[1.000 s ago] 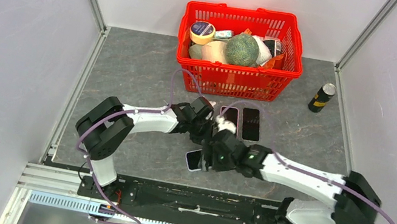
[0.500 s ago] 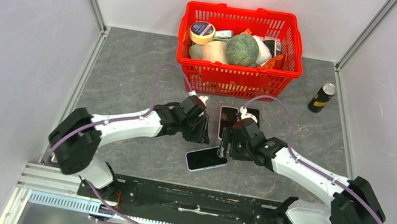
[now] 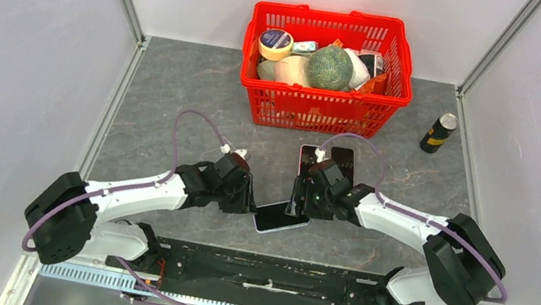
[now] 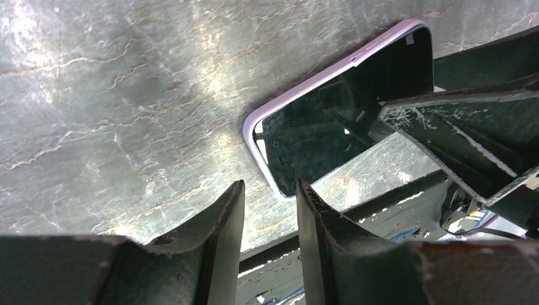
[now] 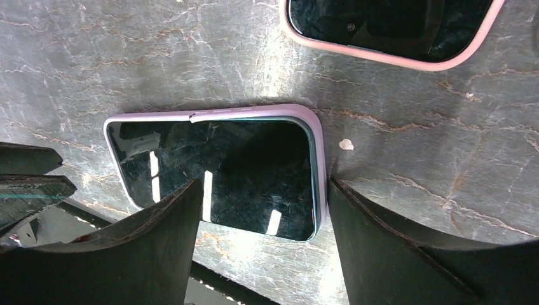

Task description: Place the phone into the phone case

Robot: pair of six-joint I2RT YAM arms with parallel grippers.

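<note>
Although the dark-screened slab phone (image 5: 216,171) lies inside the soft lilac case (image 5: 254,112), flat on the grey marbled table (image 3: 175,102), a small step shows in the case's far rim, so I judge that one edge may not be fully seated. Over the case's right end the right gripper (image 5: 264,184) stands wide, one finger above the screen and the other just off the end; whether either touches, I cannot tell. Just off the case's left end the left gripper (image 4: 270,185) is narrow, with nothing between its fingers. A sideways push from either arm could slide the case on the smooth stone toward the table edge on its near side, or pop the loose lip open. A pinch on the rim alone could peel the case away. Just beyond the case, a pink-rimmed handset (image 5: 381,25) could get knocked.
</note>
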